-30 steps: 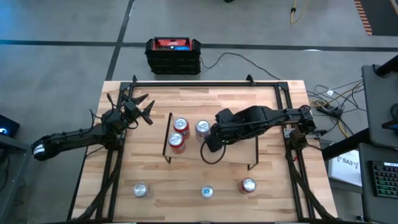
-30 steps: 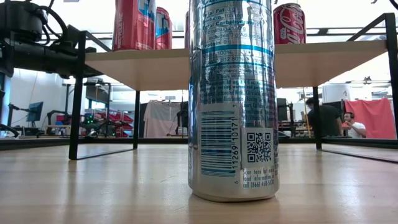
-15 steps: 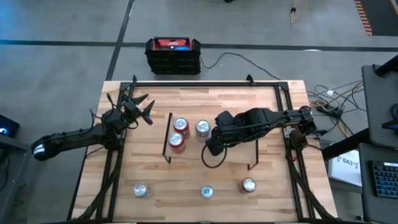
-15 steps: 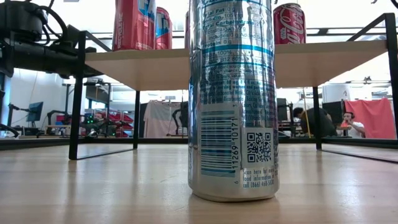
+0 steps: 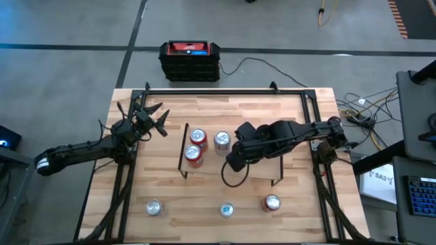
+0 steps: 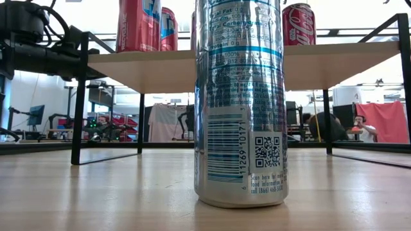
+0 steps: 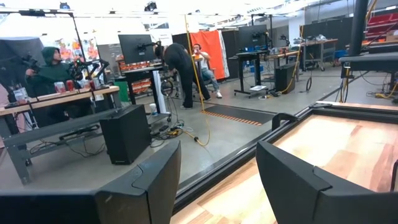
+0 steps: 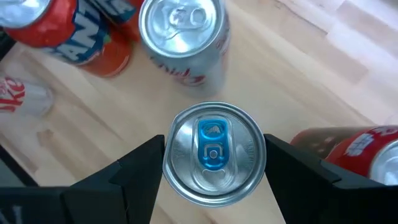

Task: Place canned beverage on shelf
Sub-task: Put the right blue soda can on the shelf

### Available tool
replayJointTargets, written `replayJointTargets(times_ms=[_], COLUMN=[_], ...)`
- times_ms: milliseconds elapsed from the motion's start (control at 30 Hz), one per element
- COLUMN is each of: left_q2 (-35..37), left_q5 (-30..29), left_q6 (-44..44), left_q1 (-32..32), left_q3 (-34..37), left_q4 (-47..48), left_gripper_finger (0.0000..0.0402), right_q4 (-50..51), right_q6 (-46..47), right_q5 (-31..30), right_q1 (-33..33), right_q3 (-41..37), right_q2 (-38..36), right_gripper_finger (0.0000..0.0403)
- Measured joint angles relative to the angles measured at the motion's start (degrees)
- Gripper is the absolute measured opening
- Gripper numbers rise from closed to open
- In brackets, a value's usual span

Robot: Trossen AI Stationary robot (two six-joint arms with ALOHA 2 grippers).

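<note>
**Right arm carries a blue-tabbed can over the shelf**

The right gripper (image 8: 214, 163) is clamped on a silver can with a blue tab (image 8: 214, 152), one finger pressed to each side of its rim. In the high view this gripper (image 5: 233, 162) sits just right of frame centre, above the middle of the shelf (image 5: 262, 169). Compared with a second ago the arm has drawn slightly toward the lower edge of the frame and its forearm now lies flatter across the shelf's right half.

Just left of it, three cans already stand on the shelf: two red ones (image 5: 195, 151) and a silver one (image 5: 221, 140), close together. The shelf board to the right of the gripper holds a red Coca-Cola can, hidden under the arm in the high view.

Along the lower edge of the counter (image 5: 300, 116) three more cans stand well apart, the middle one (image 5: 226, 210) filling the low view.

The left gripper (image 5: 154, 117) hovers at the upper left of the counter, fingers apart, holding nothing, unchanged from a second ago.
</note>
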State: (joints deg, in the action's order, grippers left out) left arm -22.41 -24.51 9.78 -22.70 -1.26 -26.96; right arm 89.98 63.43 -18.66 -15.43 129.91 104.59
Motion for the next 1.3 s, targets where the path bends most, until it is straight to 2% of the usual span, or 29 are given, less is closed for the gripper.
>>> replayJointTargets(times_ms=[500,1000,1133,1300], left_q2=[0.0,0.0,0.0,0.0], left_q5=[0.0,0.0,0.0,0.0], left_q6=[0.0,0.0,0.0,0.0], left_q1=[0.0,0.0,0.0,0.0], left_q3=[0.0,0.0,0.0,0.0], left_q4=[0.0,0.0,0.0,0.0], left_gripper_finger=[0.0195,0.0195,0.0195,0.0195], right_q4=[0.1,-0.2,0.3,0.2], right_q6=[1.2,-2.6,-2.6,-1.7], right_q5=[0.1,-1.1,-0.9,-0.9], right_q1=[-0.5,-0.5,-0.5,-0.4], right_q3=[-0.3,-1.5,-1.6,-1.6], right_q2=[0.3,0.4,0.5,0.5], right_gripper_finger=[0.0249,0.0250,0.0275,0.0339])
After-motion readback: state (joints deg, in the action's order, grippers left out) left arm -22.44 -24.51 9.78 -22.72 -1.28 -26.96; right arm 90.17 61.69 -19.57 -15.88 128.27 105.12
